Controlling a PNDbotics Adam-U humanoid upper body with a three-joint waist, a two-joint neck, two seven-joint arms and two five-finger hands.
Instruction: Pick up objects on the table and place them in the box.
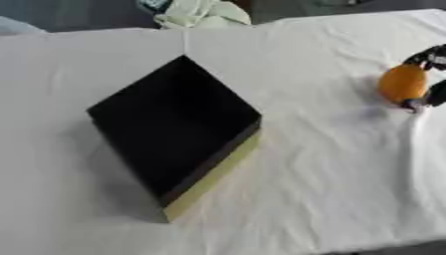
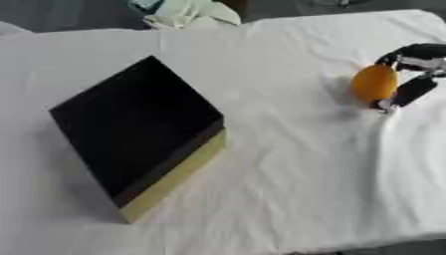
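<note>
An orange round object sits at the right side of the white-clothed table. My right hand comes in from the right edge, its dark fingers curled over the top and under the near side of the orange object. The box is black inside with a pale yellow outer wall; it stands turned like a diamond left of the middle, and nothing shows inside it. My left hand is in neither view.
A wrinkled white cloth covers the table. Pale green crumpled fabric lies beyond the far edge. The table's near edge runs along the bottom right.
</note>
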